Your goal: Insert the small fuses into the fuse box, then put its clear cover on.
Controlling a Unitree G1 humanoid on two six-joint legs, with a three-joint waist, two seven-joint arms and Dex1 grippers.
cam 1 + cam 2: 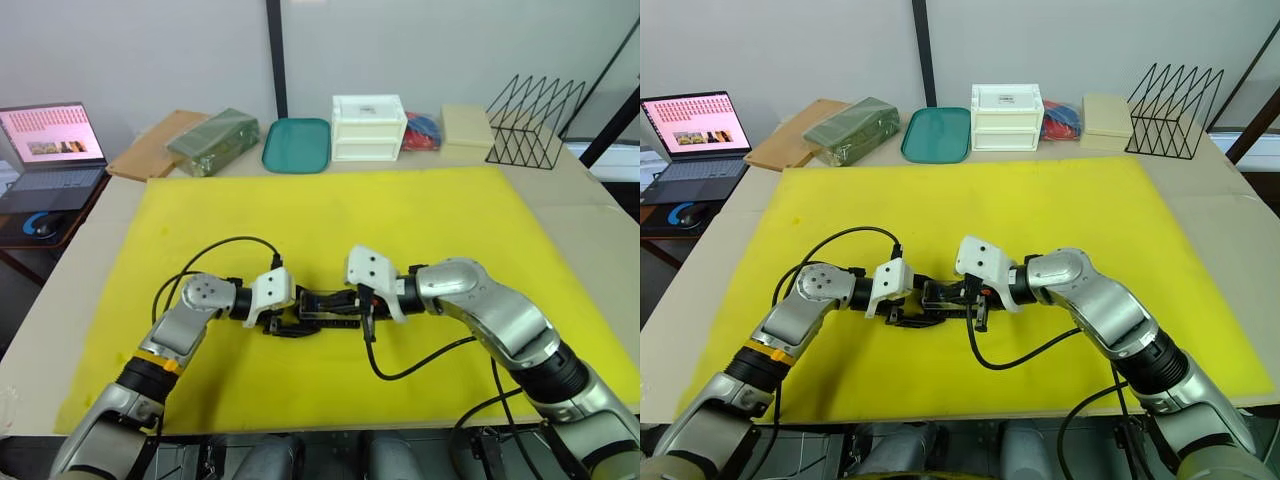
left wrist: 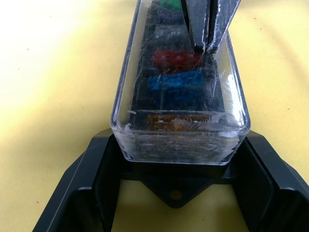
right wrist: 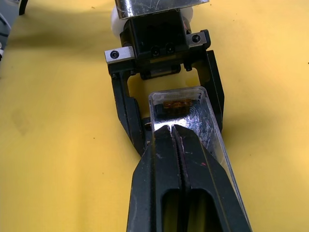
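Observation:
The black fuse box (image 1: 325, 305) lies on the yellow mat between my two grippers, and the clear cover (image 2: 178, 130) sits over it. Through the cover I see small fuses in their slots: green (image 2: 169, 4), red (image 2: 174, 59), blue (image 2: 176, 84) and tan (image 2: 176, 119). My left gripper (image 1: 290, 322) holds one end of the box, a finger (image 2: 91, 183) against each side. From the opposite end, my right gripper (image 3: 173, 126) is shut, its tips resting on top of the cover.
A yellow mat (image 1: 400, 220) covers the table. Along the back stand a teal tray (image 1: 297, 145), a white drawer box (image 1: 369, 127), a cream box (image 1: 466, 130), a wire rack (image 1: 530, 120) and a green package (image 1: 212, 140). A laptop (image 1: 50, 150) sits far left.

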